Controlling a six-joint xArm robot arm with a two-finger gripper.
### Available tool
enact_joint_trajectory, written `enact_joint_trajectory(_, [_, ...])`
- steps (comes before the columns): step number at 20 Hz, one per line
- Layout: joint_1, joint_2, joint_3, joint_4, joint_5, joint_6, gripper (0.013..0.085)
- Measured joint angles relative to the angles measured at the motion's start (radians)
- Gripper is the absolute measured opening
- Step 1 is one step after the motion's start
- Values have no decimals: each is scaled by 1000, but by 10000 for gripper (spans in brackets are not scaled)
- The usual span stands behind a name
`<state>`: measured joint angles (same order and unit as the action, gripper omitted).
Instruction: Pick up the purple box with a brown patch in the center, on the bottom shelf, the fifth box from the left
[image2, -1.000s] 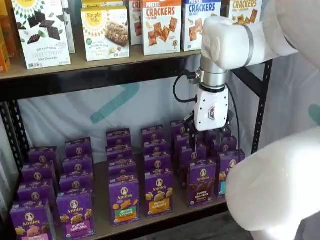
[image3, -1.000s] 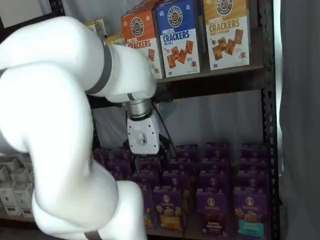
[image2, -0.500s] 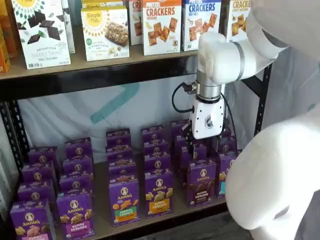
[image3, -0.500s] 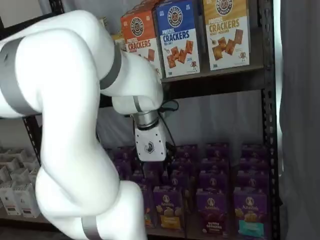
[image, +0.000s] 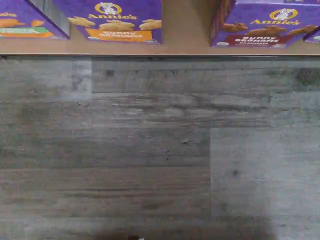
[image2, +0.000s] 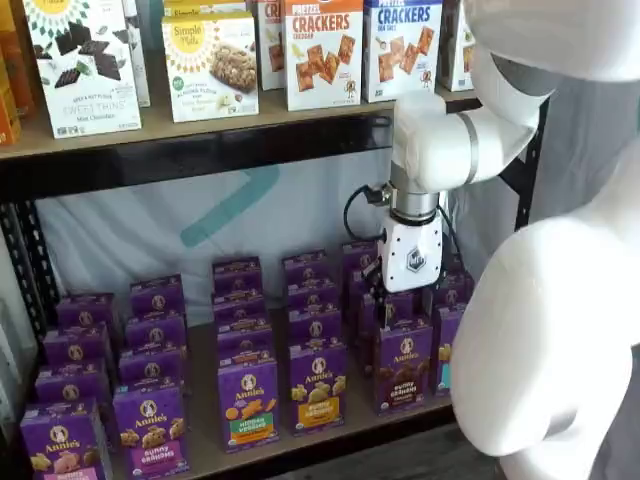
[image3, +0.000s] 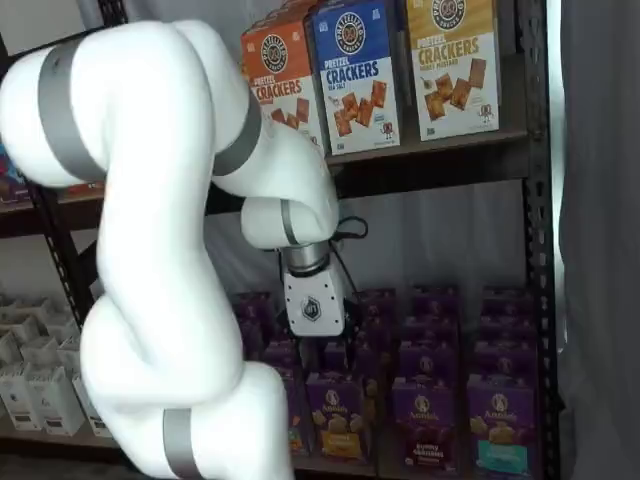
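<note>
Grey wood-grain flooring (image: 150, 150) fills most of my wrist view. Along one edge of that view runs the tan front lip of the bottom shelf (image: 185, 47). Four purple cartons stand on it there. One shows an orange band and pale bunny crackers (image: 112, 22), one is only a corner with green and orange (image: 25, 25), one is just a sliver at the right edge, and the purple box (image: 265, 27) shows brown bunny cookies, a dark brown band and the word "Chocolate". A bare gap of shelf separates it from the orange-banded carton. My fingers do not appear in this view.

In a shelf view, my white gripper (image2: 408, 300) hangs from the arm's wrist, pointing down, above the rear cartons of the bottom shelf (image2: 200, 440). A black cable loops beside it. The black fingers blend into the dark purple cartons behind them, so no gap can be made out there; going by how wide the jaws stand, the gripper is open, and nothing is held in it. The purple box (image2: 404, 365) stands upright at the front of its column, below and in front of the gripper, between an orange-patch carton (image2: 318, 385) and a carton with a teal patch that the arm mostly hides. The upper shelf carries cracker boxes (image2: 322, 50).

In a shelf view from the other side, the gripper (image3: 322, 345) hangs over the middle columns, its fingers again lost against the cartons. The purple box (image3: 424, 425) stands at the front, between a yellow-patch carton (image3: 338, 415) and a teal-patch carton (image3: 500, 420).
</note>
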<state>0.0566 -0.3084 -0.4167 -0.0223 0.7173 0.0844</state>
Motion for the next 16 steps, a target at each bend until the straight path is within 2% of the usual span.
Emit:
enact_joint_trajectory(5, [-14, 103, -25, -22, -79, 4, 850])
enact_joint_trajectory(13, [-45, 268, -88, 30, -203, -71, 850])
enact_joint_trajectory(16, [-59, 325, -125, 18, -220, -74, 850])
